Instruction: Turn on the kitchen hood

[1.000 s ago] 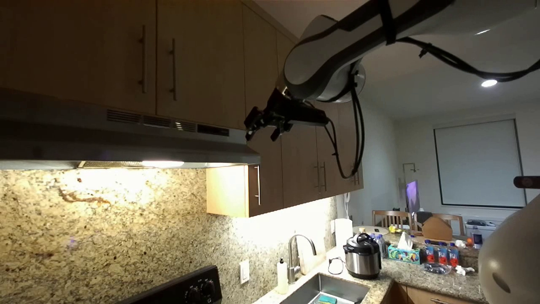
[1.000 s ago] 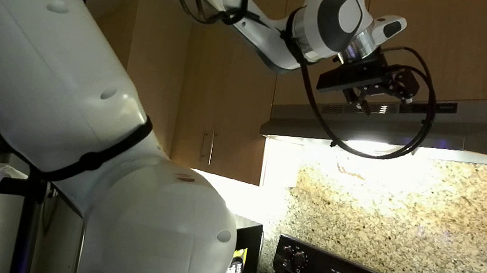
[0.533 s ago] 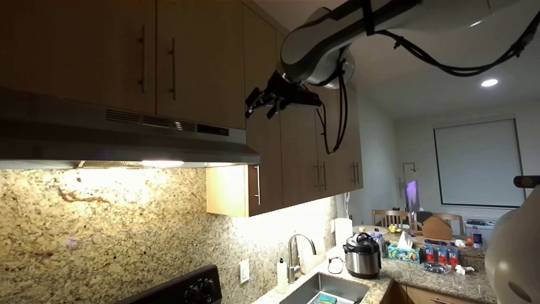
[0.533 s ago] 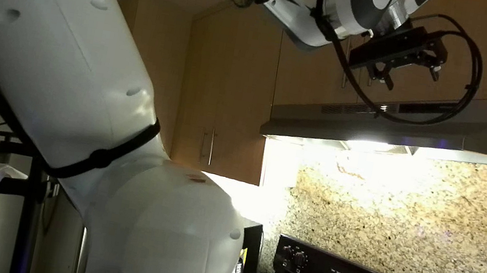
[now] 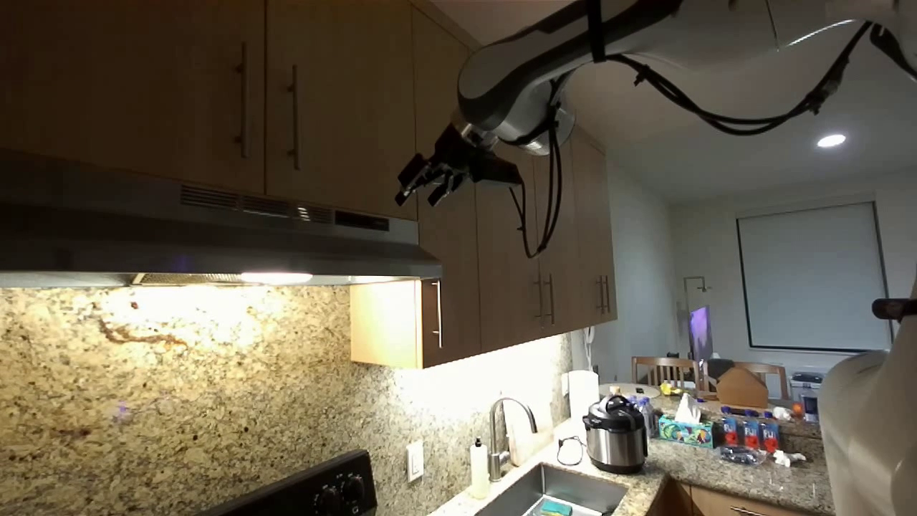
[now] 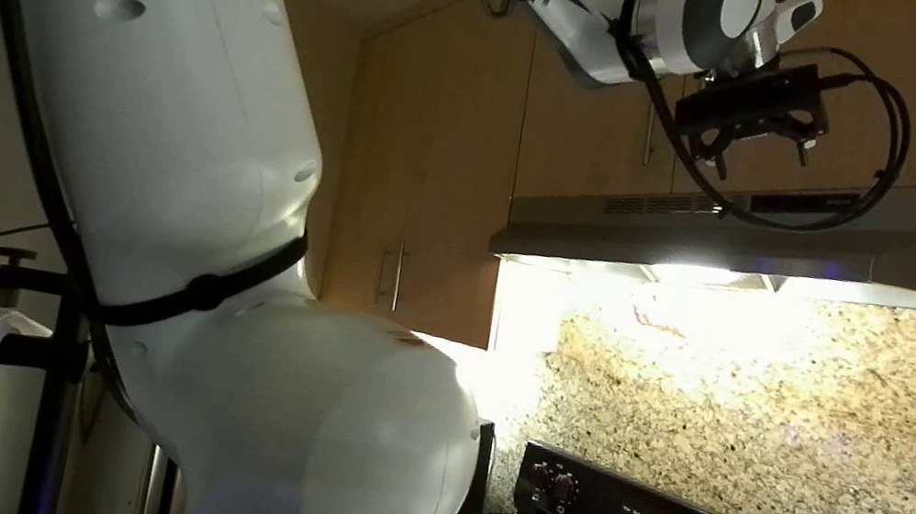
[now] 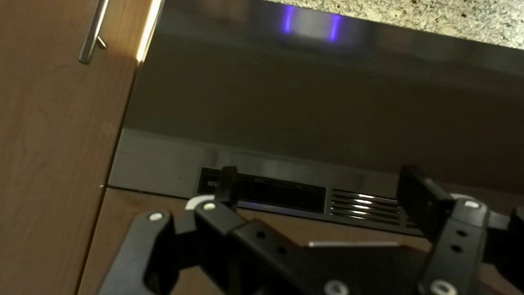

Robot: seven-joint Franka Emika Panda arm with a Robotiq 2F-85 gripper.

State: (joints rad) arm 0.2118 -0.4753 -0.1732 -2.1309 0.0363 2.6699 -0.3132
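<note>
Although near the kitchen hood — bright underneath — the gripper clear of it, fingers wide apart.

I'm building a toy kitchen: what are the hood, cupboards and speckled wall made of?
The hood looks like smooth metal, glossy enough for purple reflections. The cupboards seem wood or imitation, satiny, with faint grain. The wall may be polished granite, speckled and glinting.

Behind the jaws, the arm is glossy white, banded with black straps, a dark-grey oval nearer them. Black cables loop beside the black gripper; round silver screws sit at the jaws' base.
</note>
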